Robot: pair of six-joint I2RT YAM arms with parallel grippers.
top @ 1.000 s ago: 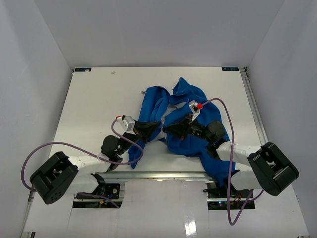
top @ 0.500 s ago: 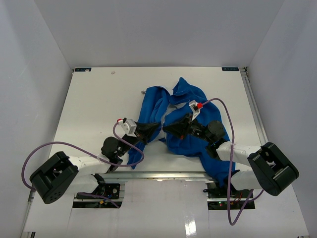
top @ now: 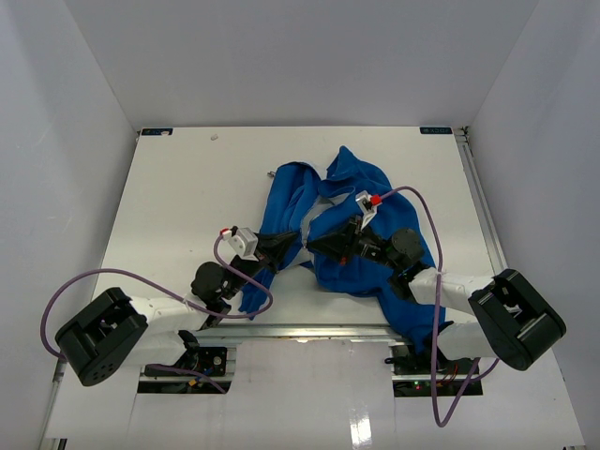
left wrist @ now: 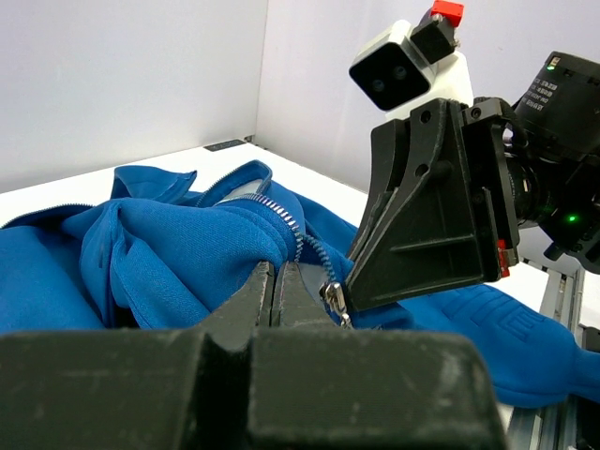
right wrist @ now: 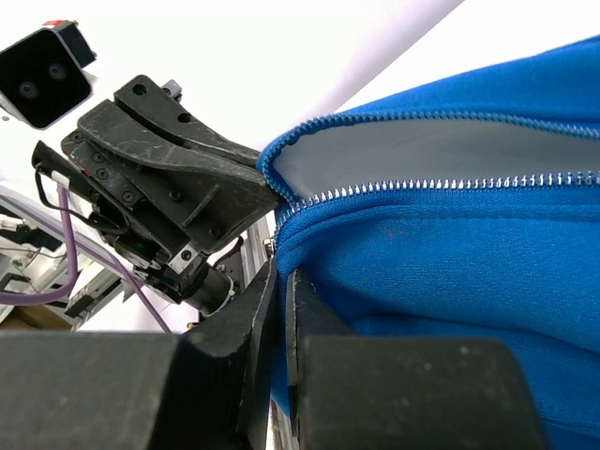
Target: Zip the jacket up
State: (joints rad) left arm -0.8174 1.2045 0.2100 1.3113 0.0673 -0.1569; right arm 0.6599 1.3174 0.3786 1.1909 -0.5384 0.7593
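Broadly, the white worktop (top: 169, 206) fills the middle of the top view. The jacket (top: 354, 178) lies crumpled right of its centre, from just above mid-frame down toward the lower right. There a blue length runs along the right arm (top: 408, 248) to the worktop's near edge. A narrower blue strip hangs at lower centre, beside the left arm (top: 211, 279). Both arms reach in from the bottom corners and meet tip to tip at the jacket's lower left edge.

The left fingers (top: 281, 246) are pressed together with no gap. The right wrist view shows their tip at centre frame, pinching the jacket's corner where blue fabric, grey lining (right wrist: 422, 155) and zipper (right wrist: 441, 185) come together. The right fingers (top: 323, 244) are likewise shut narrow, with a fold of blue fabric caught at their tips at the bottom centre of their own view.

In the left wrist view, the right fingers' tip sits just beside the small metal pull (left wrist: 333, 298) at lower centre. Whether it grips the pull itself cannot be told. Above the pull, a row of zipper teeth curves up over the blue fold.
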